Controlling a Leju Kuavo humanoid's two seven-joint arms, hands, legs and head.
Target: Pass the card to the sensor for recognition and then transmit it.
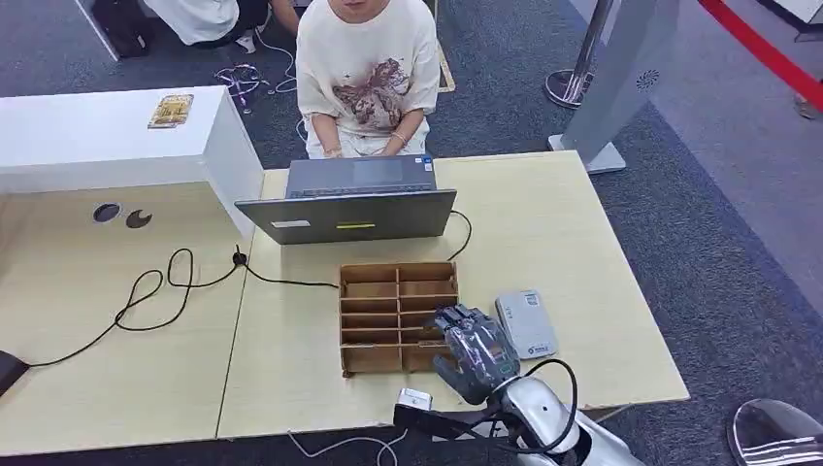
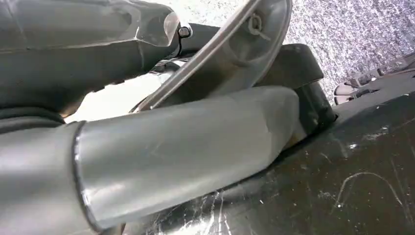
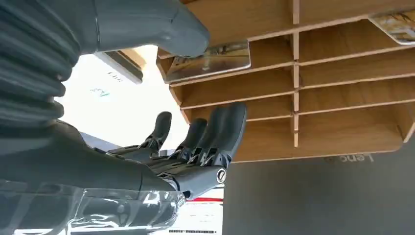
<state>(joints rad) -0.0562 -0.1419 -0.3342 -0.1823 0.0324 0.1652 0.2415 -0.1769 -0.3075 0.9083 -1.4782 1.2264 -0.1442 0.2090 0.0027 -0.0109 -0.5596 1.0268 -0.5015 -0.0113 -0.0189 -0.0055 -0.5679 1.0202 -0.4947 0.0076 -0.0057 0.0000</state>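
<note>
Grey and ribbed, my right robot hand [image 1: 473,349] sits at the near right corner of the slotted plywood card rack [image 1: 383,306], its dark fingers [image 3: 215,134] spread apart and its thumb stretched toward the compartments; it holds nothing yet. In the right wrist view a pale printed card [image 3: 208,61] lies in one slot just past my thumb tip, and a second card [image 3: 396,24] shows in a slot farther along the rack. My left robot hand [image 2: 161,152] appears as grey casing against a dark surface, and I cannot tell whether it is open or closed.

I judge the task barely begun: the card is not yet gripped, and lifting it out, presenting it to the reader and handing it on all remain.

Just beside my right robot hand lies the flat grey card sensor [image 1: 525,323] on the light wooden worktop [image 1: 582,243]. Beyond the rack stands an open grey laptop [image 1: 346,202], with a black cable [image 1: 165,291] trailing across the worktop to the left. A person in a cream printed T-shirt [image 1: 367,78] sits behind the laptop. The slots look narrow, so the dividers may crowd my fingers.
</note>
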